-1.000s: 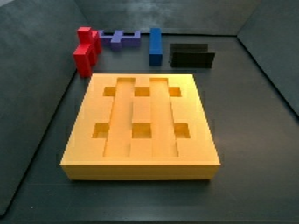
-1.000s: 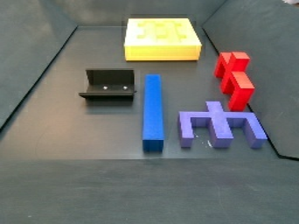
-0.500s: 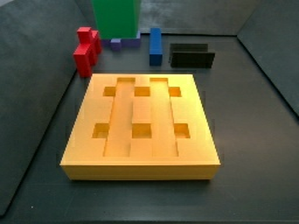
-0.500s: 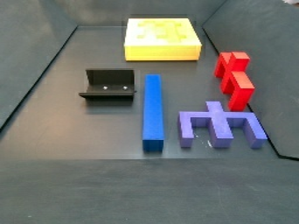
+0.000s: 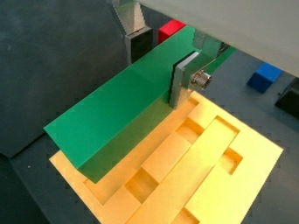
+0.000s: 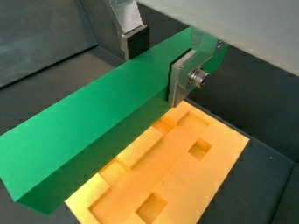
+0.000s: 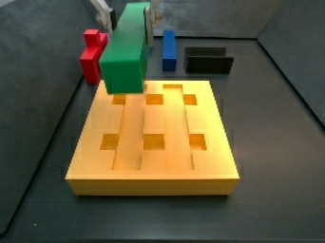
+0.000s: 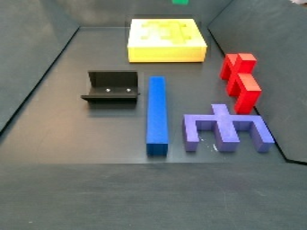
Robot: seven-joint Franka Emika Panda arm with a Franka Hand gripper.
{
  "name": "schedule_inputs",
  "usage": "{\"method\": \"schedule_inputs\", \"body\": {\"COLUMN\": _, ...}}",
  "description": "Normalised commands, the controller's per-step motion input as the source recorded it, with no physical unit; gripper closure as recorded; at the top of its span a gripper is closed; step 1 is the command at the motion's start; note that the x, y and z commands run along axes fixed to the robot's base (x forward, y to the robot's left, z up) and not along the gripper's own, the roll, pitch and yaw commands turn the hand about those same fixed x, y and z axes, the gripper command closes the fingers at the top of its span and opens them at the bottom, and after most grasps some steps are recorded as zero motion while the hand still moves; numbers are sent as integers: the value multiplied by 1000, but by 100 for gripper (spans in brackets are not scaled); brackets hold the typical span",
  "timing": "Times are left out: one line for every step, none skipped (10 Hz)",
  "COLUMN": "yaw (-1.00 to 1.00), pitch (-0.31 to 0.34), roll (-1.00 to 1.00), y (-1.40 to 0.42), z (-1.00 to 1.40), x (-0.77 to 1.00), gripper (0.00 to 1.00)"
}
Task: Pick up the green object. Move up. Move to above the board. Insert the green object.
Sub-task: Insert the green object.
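In both wrist views your gripper (image 5: 160, 54) holds the green object (image 5: 128, 105) clamped between its fingers (image 6: 184, 77), above the board (image 6: 176, 175). In a side view the green object (image 7: 125, 49) hangs over the board's (image 7: 152, 171) far edge; lowered misaligned with a groove, it may jam.

Tool (image 5: 162, 63): silver fingers (image 5: 184, 77) clamp the bar, above the board
Bar (image 5: 135, 96): green, tilted over the board
Board (image 5: 198, 171): yellow-orange, grooves, square recesses
Blue block (image 5: 264, 78): beyond the board
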Motion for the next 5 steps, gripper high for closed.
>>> {"method": "schedule_inputs", "body": {"yaw": 0, "pitch": 29, "roll": 14, "y": -31, "z": -631, "x": 0, "gripper": 100}}
{"method": "schedule_inputs", "body": {"yaw": 0, "pitch": 10, "roll": 0, "y": -20, "z": -631, "x": 0, "gripper": 100}}
{"method": "schedule_inputs", "body": {"yaw": 60, "pitch": 40, "roll": 90, "y": -40, "z": -580, "x": 26, "gripper": 100}}
{"method": "schedule_inputs", "body": {"yaw": 131, "pitch": 66, "roll": 177, "y": -91, "z": -531, "x": 11, "gripper": 100}}
{"method": "schedule_inputs", "body": {"yaw": 126, "pitch": 81, "roll": 166, "y": -157, "z": -540, "x": 69, "gripper": 100}}
